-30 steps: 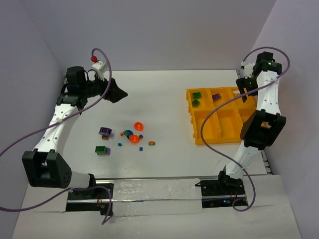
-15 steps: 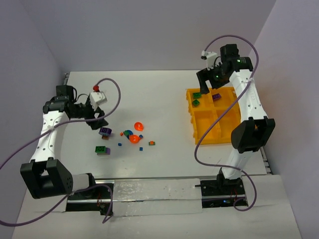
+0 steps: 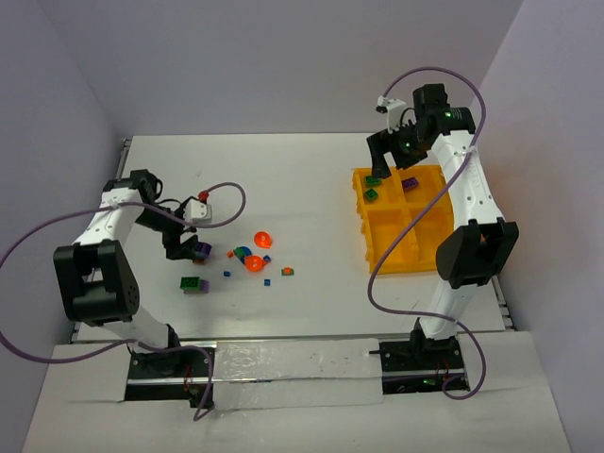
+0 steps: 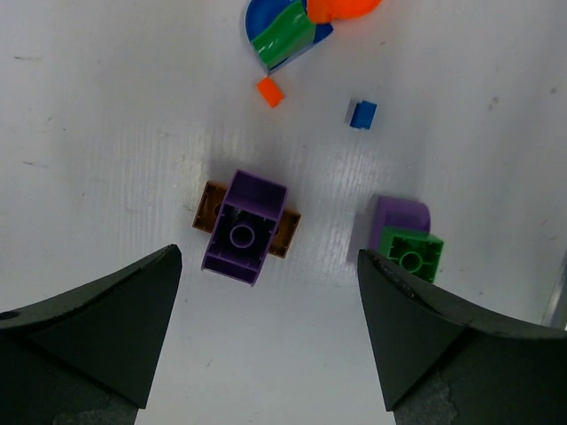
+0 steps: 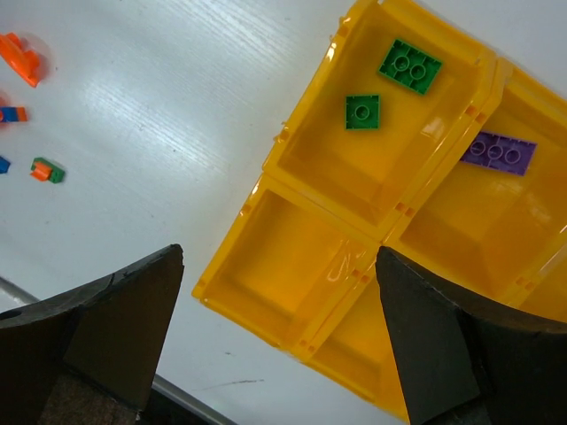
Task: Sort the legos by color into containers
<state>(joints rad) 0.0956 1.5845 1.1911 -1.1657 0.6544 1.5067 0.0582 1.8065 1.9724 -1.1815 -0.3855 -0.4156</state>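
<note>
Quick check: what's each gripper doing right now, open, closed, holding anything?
Left gripper: open, holding nothing; the purple brick lies free below it.
Right gripper: open, holding nothing, above the yellow tray.

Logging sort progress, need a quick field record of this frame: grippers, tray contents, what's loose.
left gripper: open, over purple studded brick sitting on brown piece, not touching
right gripper: open, empty, over yellow-orange plastic divided tray
tray contents: two green bricks in one compartment; purple flat plate in the next
loose: green brick with purple piece, orange round dishes, small bits
</note>
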